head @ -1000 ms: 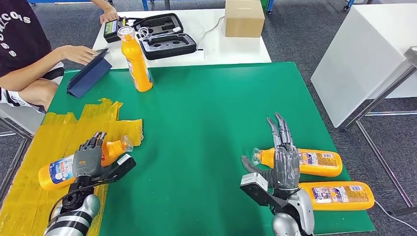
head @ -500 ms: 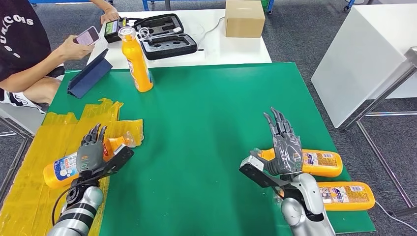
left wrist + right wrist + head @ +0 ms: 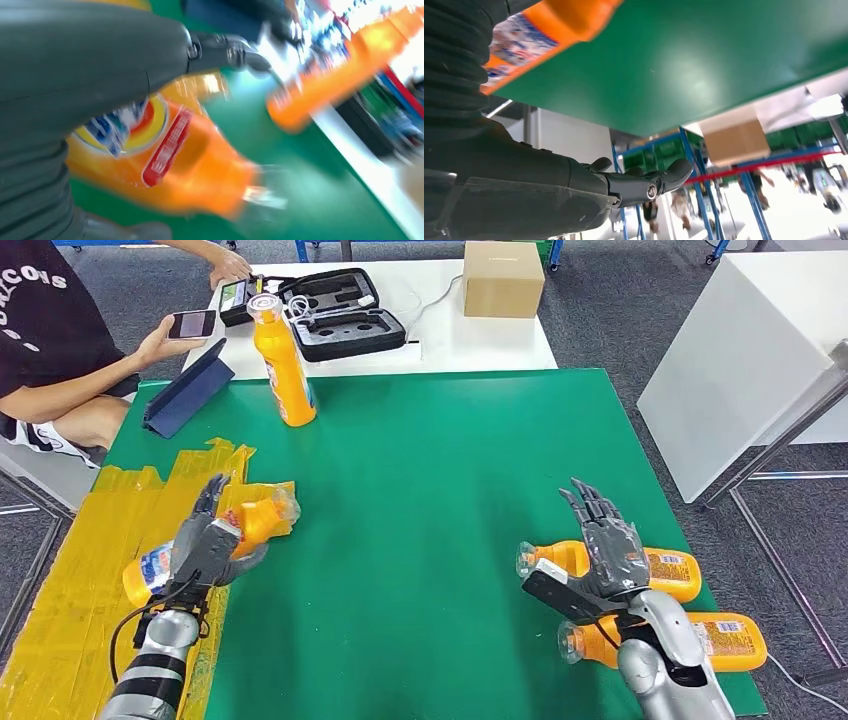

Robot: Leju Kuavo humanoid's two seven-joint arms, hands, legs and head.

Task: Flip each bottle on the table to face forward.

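Observation:
An orange bottle (image 3: 262, 518) lies tilted on the yellow tape at the table's left. My left hand (image 3: 205, 545) lies over its middle. In the left wrist view the bottle (image 3: 190, 170) sits against the palm, with a finger (image 3: 225, 52) stretched past it. At the right, two orange bottles lie on their sides, caps pointing left: one (image 3: 670, 575) farther from me, one (image 3: 700, 640) at the table's front edge. My right hand (image 3: 605, 560) hovers over the farther one, fingers spread, holding nothing. A further orange bottle (image 3: 283, 365) stands upright at the back left.
A person (image 3: 60, 350) sits at the back left holding a phone (image 3: 192, 324). A blue tablet case (image 3: 185, 400) stands on the green mat (image 3: 430, 490). Behind it a white table carries a black case (image 3: 345, 315) and a cardboard box (image 3: 503, 278). A white table (image 3: 740, 360) stands to the right.
My left hand has moved forward with the bottle, tilting it. My right hand has shifted right over the farther lying bottle. The person has raised a phone.

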